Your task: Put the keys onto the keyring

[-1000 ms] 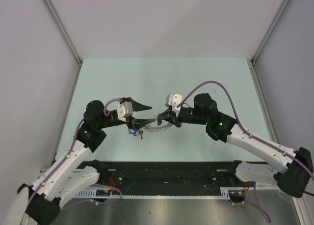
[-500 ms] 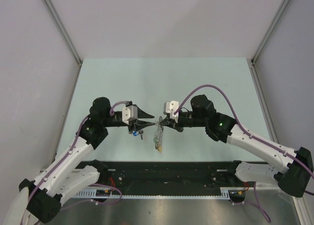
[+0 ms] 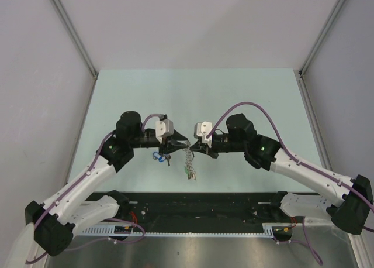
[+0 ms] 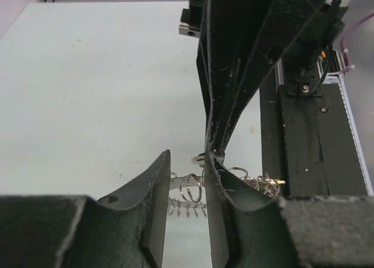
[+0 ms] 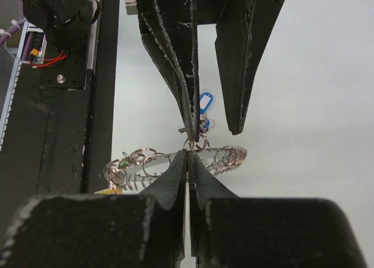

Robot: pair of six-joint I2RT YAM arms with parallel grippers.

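Note:
The keyring [image 3: 188, 162] hangs off the table from my right gripper [image 3: 193, 145], green and yellow tags at its low end. In the right wrist view my right gripper [image 5: 188, 153] is shut on the keyring's [image 5: 231, 157] band. My left gripper [image 3: 179, 144] faces it tip to tip, open. One of its fingers [image 5: 188, 113] touches the ring at the pinch and the other [image 5: 236, 119] stands free. In the left wrist view, my left gripper [image 4: 187, 160] shows a clear gap with the keyring's [image 4: 196, 189] small loops beyond. The blue-tagged key [image 3: 157, 157] lies on the table below my left gripper.
A black rail [image 3: 193, 206] runs along the table's near edge, also beside the grippers in the wrist views [image 4: 310, 133] [image 5: 58, 133]. Grey walls with metal posts [image 3: 73, 34] enclose the pale green table [image 3: 193, 98] on three sides.
My left gripper has moved right to meet the right gripper and narrowed its jaws. The keyring has swung from lying level between the grippers to hanging down from the right one.

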